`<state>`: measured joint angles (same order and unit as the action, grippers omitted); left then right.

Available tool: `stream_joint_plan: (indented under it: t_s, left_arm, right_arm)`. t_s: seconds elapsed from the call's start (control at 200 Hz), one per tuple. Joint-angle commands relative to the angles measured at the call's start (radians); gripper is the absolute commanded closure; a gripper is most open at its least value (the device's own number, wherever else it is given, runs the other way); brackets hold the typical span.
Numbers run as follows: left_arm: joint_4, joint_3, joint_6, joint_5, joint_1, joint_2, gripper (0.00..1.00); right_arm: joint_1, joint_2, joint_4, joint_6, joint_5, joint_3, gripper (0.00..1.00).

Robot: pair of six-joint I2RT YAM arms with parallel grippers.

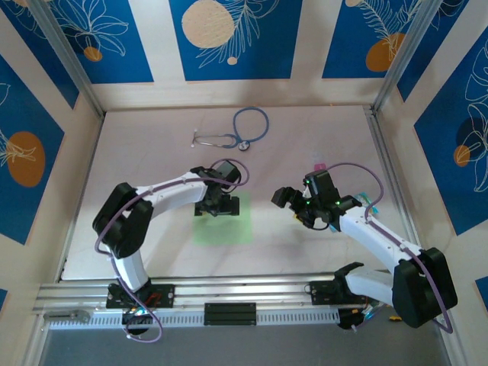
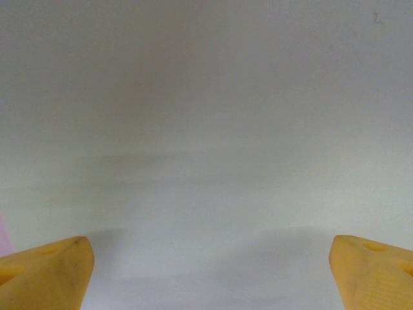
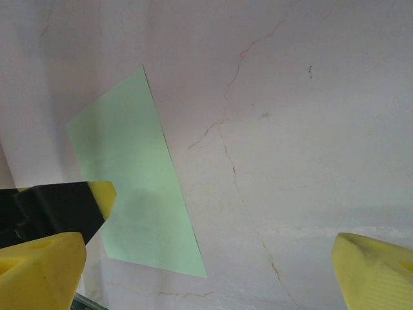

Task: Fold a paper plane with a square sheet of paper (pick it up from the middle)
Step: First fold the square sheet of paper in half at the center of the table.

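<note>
Top external view, from the left: the left gripper point(image 1: 216, 207) hangs over the far edge of the thin pale green square sheet of paper point(image 1: 223, 229). The sheet lies flat on the pale table point(image 1: 152, 152), near the front and a little left of the middle. We cannot tell if the gripper touches it. In the left wrist view its yellow fingertips point(image 2: 45, 274) stand far apart with nothing between them, only a pale surface beneath. Behind the sheet lies a stethoscope with blue tubing point(image 1: 248, 122). Further right, the right gripper point(image 1: 291, 204) hovers beside the sheet, apart from it. In the right wrist view its jaws are also wide apart and empty, and the sheet point(image 3: 139, 187) lies flat on the left side.
</note>
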<state>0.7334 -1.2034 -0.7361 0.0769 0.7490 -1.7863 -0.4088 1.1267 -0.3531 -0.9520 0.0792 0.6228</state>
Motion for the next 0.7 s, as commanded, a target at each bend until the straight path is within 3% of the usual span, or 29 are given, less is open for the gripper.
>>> stream_joint_plan:
  t_s: [0.0, 0.695]
  left_arm:
    - [0.038, -0.041, -0.020, -0.024, 0.014, -0.027, 0.06]
    - [0.027, -0.029, -0.048, -0.031, 0.023, -0.092, 0.05]
  right_arm:
    - [-0.008, 0.011, -0.026, 0.006, 0.012, 0.034, 0.02]
    - [-0.009, 0.042, -0.050, 0.023, 0.007, 0.047, 0.02]
